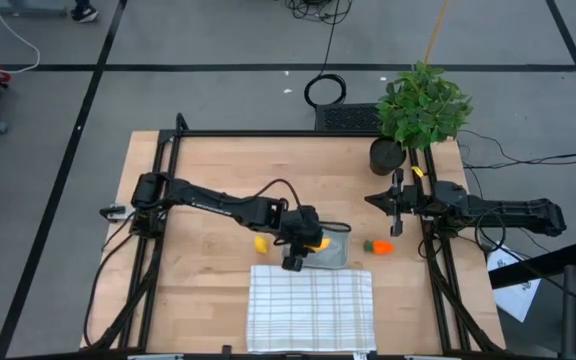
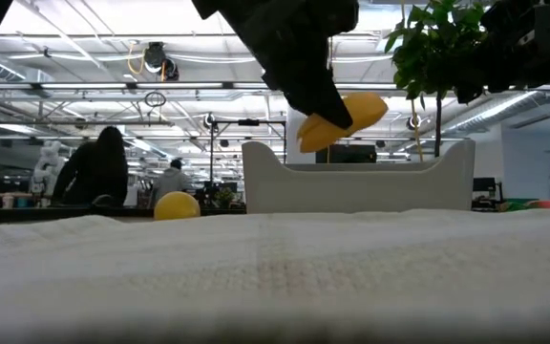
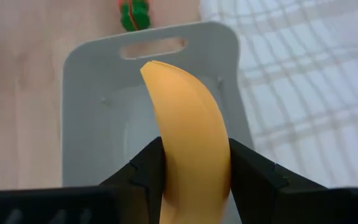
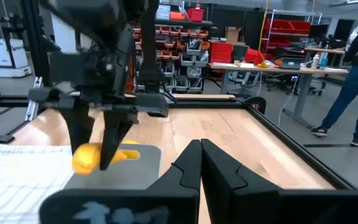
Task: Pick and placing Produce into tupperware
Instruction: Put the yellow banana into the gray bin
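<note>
Carrying the banana (image 1: pixel 318 243) over the tupperware (image 1: pixel 330 252), the left gripper (image 1: pixel 306 243) is mid-table in the high view; the lemon-like fruit (image 1: pixel 260 243) lies just left of the tub, the carrot (image 1: pixel 379 246) just right.

Low view: banana hangs above the tub's rim, not yet inside.

Left wrist view: fingers (image 3: pixel 143 177) pinch the banana, tub floor beneath.

Right wrist view: right gripper (image 4: pixel 201 163), waiting at the table's right, has fingers pressed together.

Judged next: lower slightly, spread fingers, release into tub.
</note>
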`<state>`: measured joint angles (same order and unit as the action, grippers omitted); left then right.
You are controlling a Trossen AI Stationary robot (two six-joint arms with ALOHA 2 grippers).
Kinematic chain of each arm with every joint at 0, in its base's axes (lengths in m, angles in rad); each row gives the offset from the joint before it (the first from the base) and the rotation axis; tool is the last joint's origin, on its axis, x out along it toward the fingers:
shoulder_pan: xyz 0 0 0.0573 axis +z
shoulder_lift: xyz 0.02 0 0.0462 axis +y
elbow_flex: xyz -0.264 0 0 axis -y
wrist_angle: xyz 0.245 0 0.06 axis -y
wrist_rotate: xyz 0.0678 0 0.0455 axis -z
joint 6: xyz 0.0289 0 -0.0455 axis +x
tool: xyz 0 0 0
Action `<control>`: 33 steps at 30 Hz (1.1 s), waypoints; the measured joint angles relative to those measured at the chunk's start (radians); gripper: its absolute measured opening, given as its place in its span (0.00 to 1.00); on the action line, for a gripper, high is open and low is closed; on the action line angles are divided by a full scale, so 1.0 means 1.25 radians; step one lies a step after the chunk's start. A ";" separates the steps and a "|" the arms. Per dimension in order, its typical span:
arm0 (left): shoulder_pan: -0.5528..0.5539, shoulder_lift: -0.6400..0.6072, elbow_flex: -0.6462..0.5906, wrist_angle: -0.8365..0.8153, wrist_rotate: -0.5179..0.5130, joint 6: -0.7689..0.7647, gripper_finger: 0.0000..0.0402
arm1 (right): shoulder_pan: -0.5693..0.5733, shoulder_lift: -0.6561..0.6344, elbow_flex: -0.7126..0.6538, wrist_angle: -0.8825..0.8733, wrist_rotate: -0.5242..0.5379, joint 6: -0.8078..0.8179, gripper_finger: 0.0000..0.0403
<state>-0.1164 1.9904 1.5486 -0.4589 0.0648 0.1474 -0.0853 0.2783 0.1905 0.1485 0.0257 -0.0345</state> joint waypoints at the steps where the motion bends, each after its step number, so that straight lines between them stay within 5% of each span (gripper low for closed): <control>1: 0.000 0.004 0.000 -0.005 -0.009 0.005 0.35 | 0.000 0.000 0.000 0.002 0.000 0.000 0.00; 33: -0.010 0.064 0.005 0.010 -0.031 0.048 0.37 | 0.000 0.003 0.000 0.004 0.000 -0.003 0.00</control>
<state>-0.1291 2.0708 1.5554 -0.4459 0.0264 0.2072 -0.0853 0.2821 0.1905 0.1535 0.0252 -0.0380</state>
